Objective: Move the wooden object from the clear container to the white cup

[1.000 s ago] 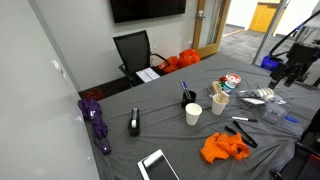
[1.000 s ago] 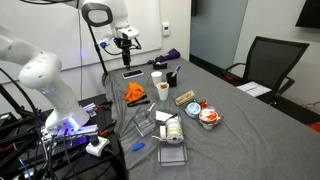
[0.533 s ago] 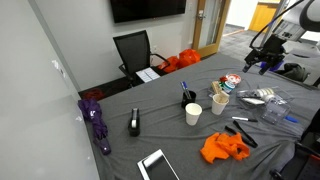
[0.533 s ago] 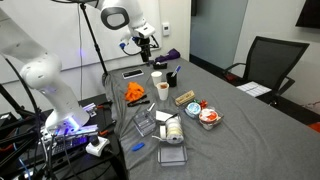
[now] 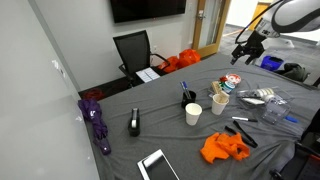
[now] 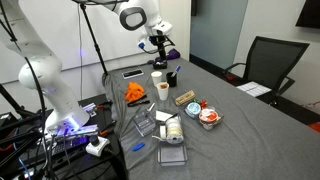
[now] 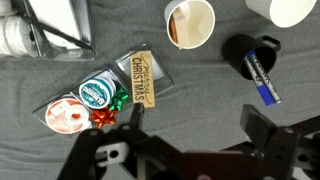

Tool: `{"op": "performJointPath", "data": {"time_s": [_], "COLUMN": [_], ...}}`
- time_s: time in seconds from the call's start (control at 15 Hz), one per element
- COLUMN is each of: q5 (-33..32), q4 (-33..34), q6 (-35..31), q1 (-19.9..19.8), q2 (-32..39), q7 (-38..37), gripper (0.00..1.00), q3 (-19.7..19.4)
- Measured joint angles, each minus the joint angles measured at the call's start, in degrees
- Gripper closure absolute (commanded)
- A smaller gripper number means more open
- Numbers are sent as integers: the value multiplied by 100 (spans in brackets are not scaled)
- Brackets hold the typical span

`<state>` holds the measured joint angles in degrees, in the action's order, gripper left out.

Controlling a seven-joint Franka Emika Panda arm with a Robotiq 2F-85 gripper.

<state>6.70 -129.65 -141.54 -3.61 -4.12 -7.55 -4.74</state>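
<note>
The white cup [image 7: 190, 22], tan-brown inside, stands near the top of the wrist view. It also shows in both exterior views [image 5: 220, 103] [image 6: 163, 90]. The clear container [image 7: 285, 8], pale and whitish, is cut off by the top left edge. It also stands in both exterior views [image 5: 193, 114] [image 6: 158, 77]. I can make out the wooden object, the Christmas tag, in the wrist view. My gripper [image 7: 200, 135] is open and empty, high above the grey table, with the cups ahead of it. It also shows in both exterior views [image 5: 243, 52] [image 6: 158, 45].
A black cup [image 7: 250, 55] with a blue pen stands beside the two cups. A clear ribbon pack [image 7: 100, 95] with a Christmas tag lies to the left. An orange cloth [image 5: 225, 148], a tablet [image 5: 157, 165], a purple umbrella [image 5: 95, 118] and crinkly clear packs [image 6: 170, 130] lie on the table.
The arm has swung from the table's edge to above the cups and the ribbon pack. The gripper stays open. Nothing on the table has moved.
</note>
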Motion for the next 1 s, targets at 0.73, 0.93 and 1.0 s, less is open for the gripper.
{"op": "performJointPath", "data": {"time_s": [0.73,0.93,1.0], "q5": [-241,-470,-589], "q4": [224,221,224], "q6": [-244,-385,-515], "q1": [-17,-18,-19], "q2": [323,456,579], "q7": [475,397,321], "gripper": [0,0,0], "q3": [-82,-83,-83]}}
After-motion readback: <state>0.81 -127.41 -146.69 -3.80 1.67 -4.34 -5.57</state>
